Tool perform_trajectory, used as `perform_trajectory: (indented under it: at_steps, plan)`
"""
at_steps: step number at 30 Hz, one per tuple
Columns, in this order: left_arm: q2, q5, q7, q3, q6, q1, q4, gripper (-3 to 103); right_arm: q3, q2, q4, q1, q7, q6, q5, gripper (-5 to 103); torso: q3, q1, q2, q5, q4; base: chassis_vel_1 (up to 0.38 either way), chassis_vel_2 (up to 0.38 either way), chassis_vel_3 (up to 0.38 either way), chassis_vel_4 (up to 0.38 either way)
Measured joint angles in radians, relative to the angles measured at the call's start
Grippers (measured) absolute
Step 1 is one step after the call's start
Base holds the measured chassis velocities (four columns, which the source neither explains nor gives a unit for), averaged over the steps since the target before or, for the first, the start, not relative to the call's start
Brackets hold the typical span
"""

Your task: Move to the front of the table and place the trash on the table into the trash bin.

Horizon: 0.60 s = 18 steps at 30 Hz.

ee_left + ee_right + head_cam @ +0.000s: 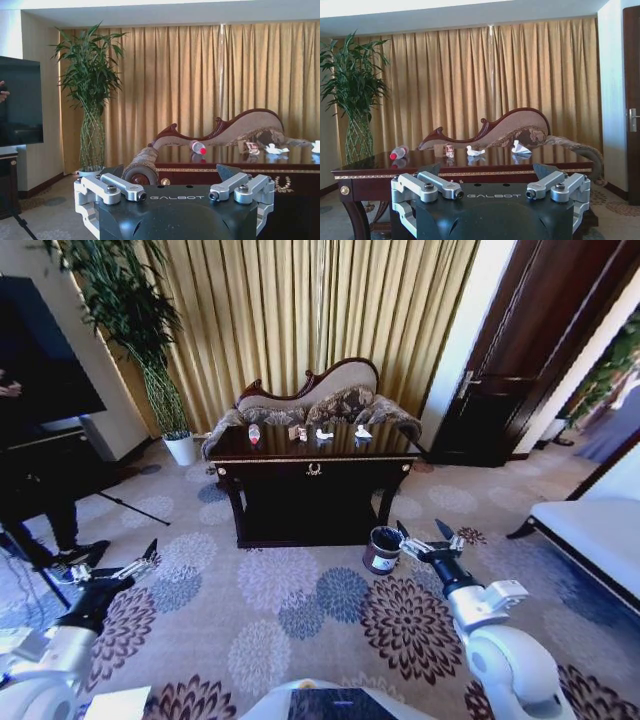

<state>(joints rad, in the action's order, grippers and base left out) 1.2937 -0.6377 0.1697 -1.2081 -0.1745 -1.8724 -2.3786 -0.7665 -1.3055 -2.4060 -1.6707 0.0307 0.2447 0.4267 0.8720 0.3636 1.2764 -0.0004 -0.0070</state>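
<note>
The dark glossy table (314,468) stands ahead across the carpet. On its top lie the trash pieces: a clear bottle (254,433) with a red cap, a small carton (298,432) and white paper scraps (324,435). The round dark trash bin (382,549) sits on the floor by the table's front right leg. My right gripper (428,537) hangs open just right of the bin, holding nothing. My left gripper (125,565) is open and low at the left, far from the table. The left wrist view has the bottle (198,147) past the left gripper (172,174). The right wrist view has the scraps (475,150) past the right gripper (488,170).
A chaise sofa (310,400) stands behind the table before gold curtains. A plant in a white pot (180,447) is at the back left. A TV (40,350) and a tripod leg (130,508) are on the left. A white seat (590,530) lines the right, a dark door (510,370) behind it.
</note>
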Motion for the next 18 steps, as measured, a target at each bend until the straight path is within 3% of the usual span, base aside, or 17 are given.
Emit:
perform_trajectory:
  at_steps: [18]
  plan:
    - [0.004, 0.0, 0.003, -0.001, 0.003, -0.002, -0.004, 100, 0.017, -0.003, 0.007, 0.001, 0.001, -0.004, -0.009, 100, 0.0, 0.0, 0.0, 0.0004, -0.0004, -0.226, 0.208, 0.214, -0.217]
